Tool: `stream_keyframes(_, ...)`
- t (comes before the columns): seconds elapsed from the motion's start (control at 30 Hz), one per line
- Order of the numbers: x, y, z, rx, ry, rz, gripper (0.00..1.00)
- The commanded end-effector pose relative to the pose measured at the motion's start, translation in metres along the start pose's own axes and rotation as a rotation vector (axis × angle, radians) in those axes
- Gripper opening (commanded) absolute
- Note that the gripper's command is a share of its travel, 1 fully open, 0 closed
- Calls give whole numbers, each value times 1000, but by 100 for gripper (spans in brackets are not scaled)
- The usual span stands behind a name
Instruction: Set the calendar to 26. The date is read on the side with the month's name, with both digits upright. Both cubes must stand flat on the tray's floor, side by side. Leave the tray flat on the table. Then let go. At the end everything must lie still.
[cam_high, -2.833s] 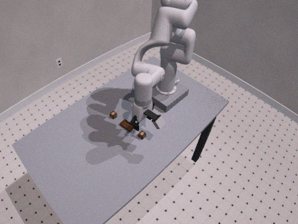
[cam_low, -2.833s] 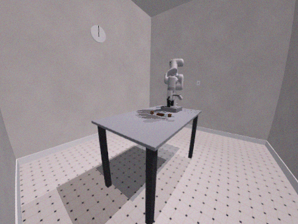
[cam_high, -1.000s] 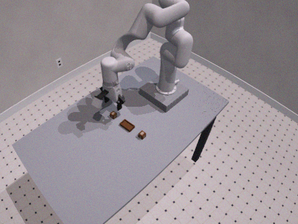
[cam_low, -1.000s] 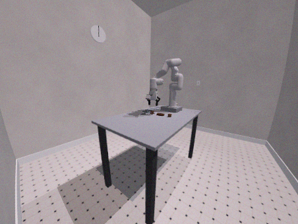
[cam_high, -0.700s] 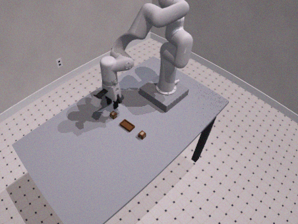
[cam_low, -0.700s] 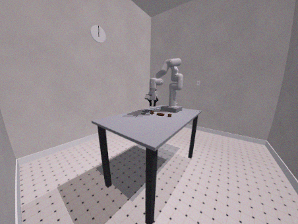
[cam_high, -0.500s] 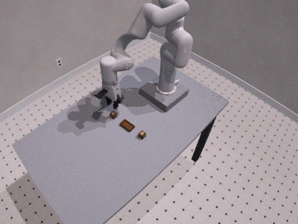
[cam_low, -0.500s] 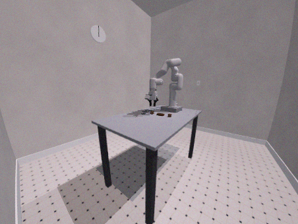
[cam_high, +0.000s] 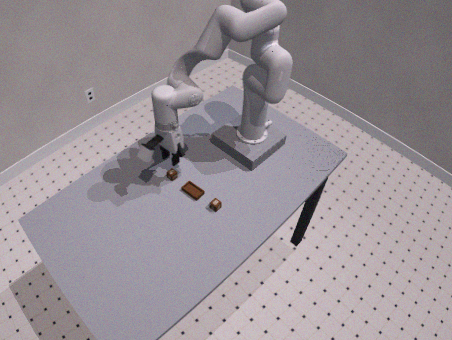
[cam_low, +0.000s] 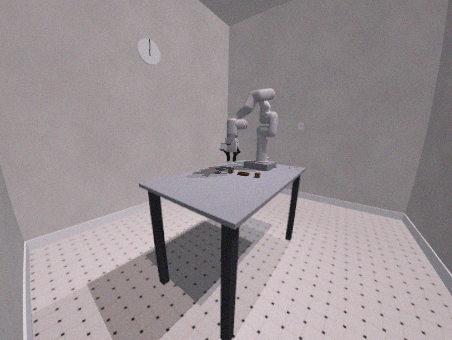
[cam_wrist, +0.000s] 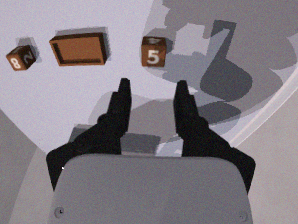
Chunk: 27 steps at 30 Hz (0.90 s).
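The claw (cam_high: 170, 159) (cam_low: 231, 158) (cam_wrist: 153, 90) hangs above the table (cam_high: 125, 240) (cam_low: 200, 192) (cam_wrist: 30, 100), fingers spread partway with nothing between them. Near it sits the cube marked 5 (cam_high: 172, 174) (cam_low: 230, 170) (cam_wrist: 153, 52). The step looks like lining up on that cube; it wants the fingers centred over it, square to two opposite faces, then lowered straight, since a skewed pinch could twist it. Beyond lies the tray (cam_high: 193, 190) (cam_low: 243, 174) (cam_wrist: 80, 49), flat and empty, and past that the cube showing 8 and 2 (cam_high: 215, 204) (cam_low: 257, 175) (cam_wrist: 21, 58), turned askew. Both cubes are outside the tray.

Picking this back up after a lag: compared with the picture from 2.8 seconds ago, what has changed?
The gripper moved from above the small brown tray toward the brown cube showing 5. Its fingers are parted, holding nothing. Tray, that cube and the other brown cube stayed put.
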<state>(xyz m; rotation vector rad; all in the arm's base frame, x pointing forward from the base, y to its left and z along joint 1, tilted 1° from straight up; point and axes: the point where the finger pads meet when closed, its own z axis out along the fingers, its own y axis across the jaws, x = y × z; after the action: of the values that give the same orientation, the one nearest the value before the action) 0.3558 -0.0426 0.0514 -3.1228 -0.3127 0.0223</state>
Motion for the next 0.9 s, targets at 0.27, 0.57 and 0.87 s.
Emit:
stream_keyframes(0.27,1,0,-1,-1,3,0,47)
stream_keyframes(0.57,1,0,2,-1,3,0,47)
stream_keyframes(0.87,2,0,11,-1,3,0,47)
